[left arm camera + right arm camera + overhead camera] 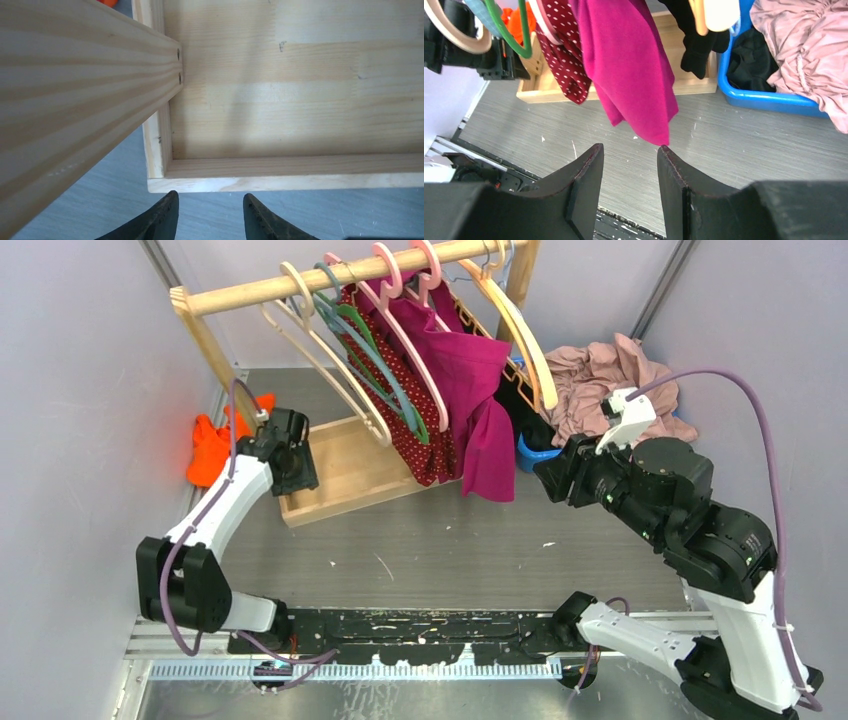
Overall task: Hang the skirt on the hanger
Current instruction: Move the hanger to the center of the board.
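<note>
On the rack [300, 282], skirt [422, 445] beneath pink hanger [411, 358]

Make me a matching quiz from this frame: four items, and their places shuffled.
Items:
1. skirt
2. pale pink garment
3. orange cloth
4. left gripper

Places:
A. heaped at the blue bin, right of the rack
B. over a corner of the wooden tray, empty, jaws apart
C. hanging from the rack
D. lying on the table, left of the rack's post

Pairs: 1-C, 2-A, 3-D, 4-B
</note>
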Tool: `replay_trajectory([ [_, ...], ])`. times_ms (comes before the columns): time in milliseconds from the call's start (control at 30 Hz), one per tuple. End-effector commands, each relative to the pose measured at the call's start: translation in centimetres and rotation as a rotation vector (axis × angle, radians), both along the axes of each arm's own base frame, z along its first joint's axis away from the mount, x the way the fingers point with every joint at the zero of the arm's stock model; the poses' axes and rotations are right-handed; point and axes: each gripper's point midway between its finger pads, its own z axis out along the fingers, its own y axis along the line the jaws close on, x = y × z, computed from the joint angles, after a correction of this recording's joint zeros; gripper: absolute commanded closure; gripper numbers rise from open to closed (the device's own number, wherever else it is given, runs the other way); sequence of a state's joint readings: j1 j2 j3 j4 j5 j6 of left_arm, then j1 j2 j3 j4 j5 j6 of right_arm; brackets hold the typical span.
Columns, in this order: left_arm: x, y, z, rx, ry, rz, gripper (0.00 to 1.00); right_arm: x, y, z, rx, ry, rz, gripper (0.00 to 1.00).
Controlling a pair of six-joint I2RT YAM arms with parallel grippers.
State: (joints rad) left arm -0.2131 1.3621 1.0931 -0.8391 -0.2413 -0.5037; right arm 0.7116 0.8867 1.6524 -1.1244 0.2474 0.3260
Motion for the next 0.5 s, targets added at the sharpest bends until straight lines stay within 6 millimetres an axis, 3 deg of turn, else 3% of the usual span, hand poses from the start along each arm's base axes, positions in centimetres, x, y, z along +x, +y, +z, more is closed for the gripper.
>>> replay_trajectory([
  [0, 4.7, 2.1, 2.3, -0.043, -0.126, 0.062, 0.5, 0.5, -0.3, -0.3, 0.011, -0.006, -0.041, 0.51],
  [233, 7.3, 5.0, 2.5, -0.092, -0.145, 0.094, 0.52, 0.7, -1.2, -1.9, -0.023, 0.009, -0.088, 0.51],
  [467, 10.2, 5.0, 3.8, -0.123, -0.196, 0.058, 0.48, 1.1, -1.5, -3.1, -0.033, 0.023, -0.121, 0.48],
])
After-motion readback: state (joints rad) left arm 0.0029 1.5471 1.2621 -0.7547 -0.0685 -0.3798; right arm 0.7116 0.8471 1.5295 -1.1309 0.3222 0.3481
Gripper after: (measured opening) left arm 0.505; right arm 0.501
